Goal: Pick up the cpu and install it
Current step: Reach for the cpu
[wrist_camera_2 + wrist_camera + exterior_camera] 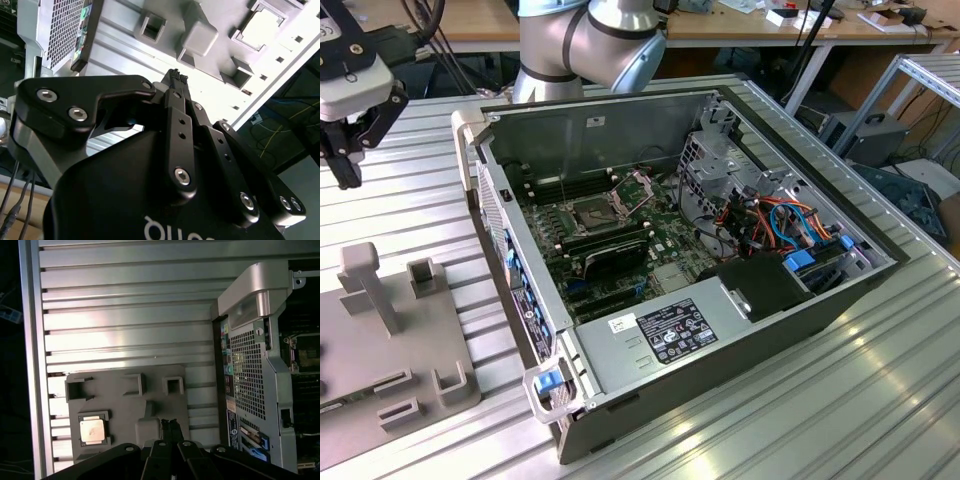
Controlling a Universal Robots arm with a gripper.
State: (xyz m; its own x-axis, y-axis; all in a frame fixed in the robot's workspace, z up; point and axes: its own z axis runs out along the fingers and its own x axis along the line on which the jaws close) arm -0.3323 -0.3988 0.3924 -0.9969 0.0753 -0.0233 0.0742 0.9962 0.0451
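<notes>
First wrist view: one cpu (pixel 92 430) on grey fixture (pixel 120 412); end effector (pixel 170 423) pressed together.

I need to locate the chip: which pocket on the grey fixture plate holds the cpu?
The wide square pocket: the cpu lies flat inside; the smaller pockets look empty.

Ribbed aluminium table (pixel 790 410). Directly on it: open computer case (pixel 620 125), lying on its side, mid-table; grey moulded fixture plate (pixel 380 340), toward the exterior view's left, near the case, not touching.
</notes>
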